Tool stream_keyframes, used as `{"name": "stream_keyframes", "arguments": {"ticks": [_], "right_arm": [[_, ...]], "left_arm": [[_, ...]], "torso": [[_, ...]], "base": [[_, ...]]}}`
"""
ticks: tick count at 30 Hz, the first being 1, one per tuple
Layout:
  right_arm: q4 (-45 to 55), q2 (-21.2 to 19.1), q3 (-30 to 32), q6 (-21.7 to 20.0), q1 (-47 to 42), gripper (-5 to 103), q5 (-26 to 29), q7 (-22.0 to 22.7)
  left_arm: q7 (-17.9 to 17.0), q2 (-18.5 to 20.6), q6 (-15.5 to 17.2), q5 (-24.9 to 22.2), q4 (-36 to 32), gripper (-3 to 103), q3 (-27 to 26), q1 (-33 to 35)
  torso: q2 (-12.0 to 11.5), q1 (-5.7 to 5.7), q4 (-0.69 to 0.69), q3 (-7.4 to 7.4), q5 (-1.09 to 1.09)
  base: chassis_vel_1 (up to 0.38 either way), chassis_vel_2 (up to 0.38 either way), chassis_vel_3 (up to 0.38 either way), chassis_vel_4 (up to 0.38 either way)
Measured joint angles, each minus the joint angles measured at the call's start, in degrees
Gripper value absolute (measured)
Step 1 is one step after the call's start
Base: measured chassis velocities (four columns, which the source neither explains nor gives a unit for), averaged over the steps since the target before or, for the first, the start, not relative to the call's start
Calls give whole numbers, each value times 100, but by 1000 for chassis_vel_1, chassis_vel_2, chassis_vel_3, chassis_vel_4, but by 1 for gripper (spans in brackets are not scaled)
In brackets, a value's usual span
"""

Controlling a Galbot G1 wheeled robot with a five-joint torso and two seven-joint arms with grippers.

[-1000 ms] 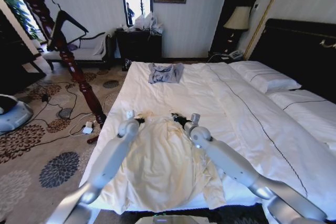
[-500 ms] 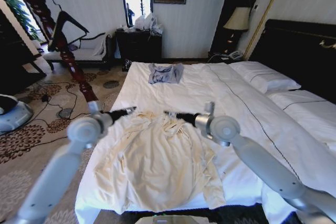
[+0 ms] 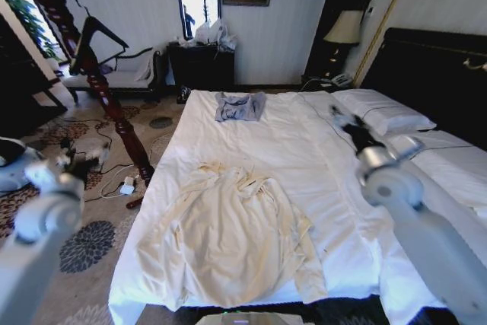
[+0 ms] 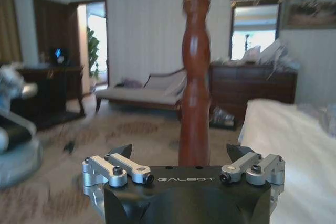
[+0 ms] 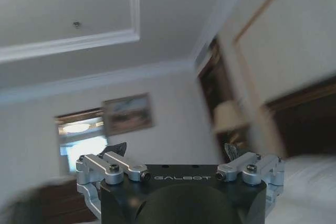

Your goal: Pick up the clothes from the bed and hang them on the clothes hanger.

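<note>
Head view recorded the clothes (image 3: 228,237), a cream long-sleeved garment, lying crumpled and spread on the near part of the bed (image 3: 304,142), collar toward the far end and sleeves trailing to both sides. Neither gripper was touching it. A smaller blue-grey garment (image 3: 240,106) lay on the far part of the sheet, well apart from the cream one. The left gripper (image 3: 76,159) was raised over the carpet (image 3: 91,241) to the left of the bed; in the left wrist view its fingers (image 4: 119,153) stood wide apart with nothing between them, facing the reddish-brown wooden pole (image 4: 195,72). The right gripper (image 3: 344,121) was raised over the right side of the bed near the pillows (image 3: 384,116); in the right wrist view its fingers (image 5: 116,148) were likewise spread wide and empty. The clothes hanger (image 3: 93,36) hung at far left on the leaning pole, well away from both grippers.
</note>
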Motion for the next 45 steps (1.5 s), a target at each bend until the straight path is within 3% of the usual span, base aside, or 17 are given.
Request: {"name": "stream_keyframes", "arguments": {"ticks": [1,2,4,6,9,14,15,16,17,21,27,31,34,37,38,42,45], "right_arm": [[-121,322,183,190,-234,100,-583,-172],[-121,322,183,190,-234,100,-583,-172],[-252,1134,389,420,-531,100,-1371,-347],[-200,1753,326,406,-562,100,-1620,-361],[7,2008,16,297,-464,100,-1669,-317],[209,1795,-477,215,-241,100,-1535,-316],[151,1533,-658,197,16,100,-1189,-316],[-14,1263,-835,185,344,100,-765,-237],[-14,1263,-835,185,344,100,-765,-237],[-637,725,-1392,150,1287,100,-165,-39],[-1018,863,-1754,129,1721,100,-296,-47],[-1056,1151,-1846,112,1658,100,-470,-57],[-1047,1187,-1837,111,1608,100,-521,-60],[-956,1172,-1718,106,1512,100,-500,-29],[-956,1172,-1718,106,1512,100,-500,-29],[-879,1079,-1541,104,1357,100,-485,12],[-835,1025,-1400,98,1203,100,-479,68]], "left_arm": [[89,-403,-69,199,-41,100,58,57],[89,-403,-69,199,-41,100,58,57],[149,-1214,-104,439,-405,100,322,60],[144,-1752,-9,627,-895,100,651,-119],[101,-1942,163,767,-1491,100,999,-469],[-47,-1485,481,436,-2101,100,1136,-1047],[-153,-985,653,-11,-2160,100,1036,-1423],[-219,-583,700,-312,-2001,100,962,-1712],[-219,-583,700,-312,-2001,100,962,-1712],[-337,275,758,-761,-1067,100,1001,-2593],[-439,825,967,-1112,-307,100,1269,-3752],[-566,1398,1163,-1417,457,100,1885,-5042],[-668,1515,1287,-1484,628,100,2127,-5475],[-994,1661,1722,-1610,900,100,2602,-6338],[-994,1661,1722,-1610,900,100,2602,-6338],[-1444,1716,2271,-1892,1130,100,2919,-6960],[-1830,1696,2675,-2004,1670,100,3218,-7600]], "torso": [[0,0,-3,-1,3],[0,0,-3,-1,3],[0,0,-11,0,5],[0,-1,-11,0,11],[0,0,-7,0,6],[0,1,-4,0,5],[0,0,-8,0,4],[0,0,-7,0,5],[0,0,-7,0,5],[-1,5,-3,3,1],[-1,4,-6,2,2],[-1,3,-4,2,3],[-1,2,-7,1,4],[-1,2,-7,1,4],[-1,2,-7,1,4],[-1,1,-6,1,3],[-1,1,-6,0,3]], "base": [[0,0,0,0],[0,0,0,0],[0,0,0,0],[0,0,0,0],[0,0,0,0],[0,0,0,0],[0,0,0,0],[0,0,0,0],[0,0,0,0],[0,0,0,0],[0,0,0,0],[0,0,0,0],[0,0,0,0],[0,0,0,0],[0,0,0,0],[0,0,0,0],[0,0,0,0]]}}
